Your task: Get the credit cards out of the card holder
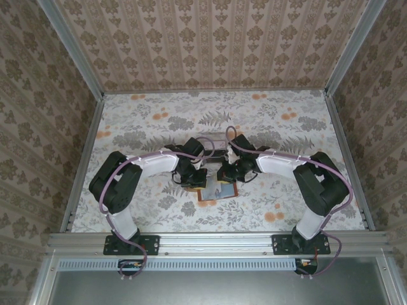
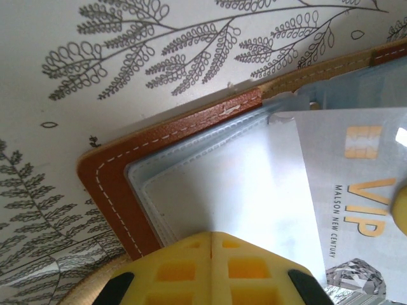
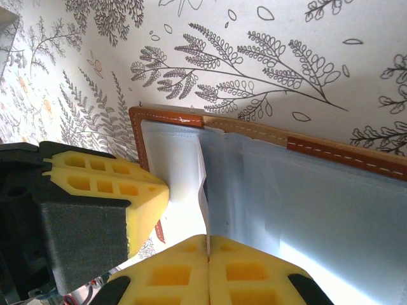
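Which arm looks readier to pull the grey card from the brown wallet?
Right, probably: the right gripper looks shut on the edge of the grey plastic VIP card, while the left gripper sits shut over the reddish-brown leather card holder, seemingly pinning it.

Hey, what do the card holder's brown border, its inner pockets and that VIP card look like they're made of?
The card holder border looks like smooth brown leather or faux leather, with pale stitching. The inner pockets are likely frosted clear plastic, softly shiny. The VIP card is apparently stiff grey plastic, with gold lettering and a printed chip.
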Controlling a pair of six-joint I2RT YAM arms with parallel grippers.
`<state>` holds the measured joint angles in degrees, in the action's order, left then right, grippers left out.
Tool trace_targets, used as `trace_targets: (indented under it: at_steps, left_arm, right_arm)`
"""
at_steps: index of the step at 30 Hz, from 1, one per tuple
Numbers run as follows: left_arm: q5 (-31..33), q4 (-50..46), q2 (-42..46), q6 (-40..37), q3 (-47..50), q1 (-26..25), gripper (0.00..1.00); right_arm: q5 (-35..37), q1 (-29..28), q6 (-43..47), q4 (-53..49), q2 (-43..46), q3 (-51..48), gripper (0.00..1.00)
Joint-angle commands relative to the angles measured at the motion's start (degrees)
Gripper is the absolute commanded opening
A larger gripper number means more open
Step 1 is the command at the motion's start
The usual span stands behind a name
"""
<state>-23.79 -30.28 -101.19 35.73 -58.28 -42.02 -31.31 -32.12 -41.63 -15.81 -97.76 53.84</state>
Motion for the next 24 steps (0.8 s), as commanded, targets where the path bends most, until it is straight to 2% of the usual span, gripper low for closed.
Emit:
trace_targets:
  at_steps: [1,14,24]
  left_arm:
    - [4.08,-5.58,-0.89,-1.01,1.74,-0.31,0.05]
    - [4.71,-6.76,0.42,-0.66,0.42,-0.21,0.05]
    - [5.33,-6.63,2.33,-0.53,-0.23,0.52,0.05]
  right_arm:
    - [1.77,0.62,1.55,-3.15,2.07,-0.96,0.08]
    - [2.6,1.79,3.21,-5.42,4.26,-0.21,0.06]
    - [6.99,2.23,7.52,-12.97,8.02,3.64,0.06]
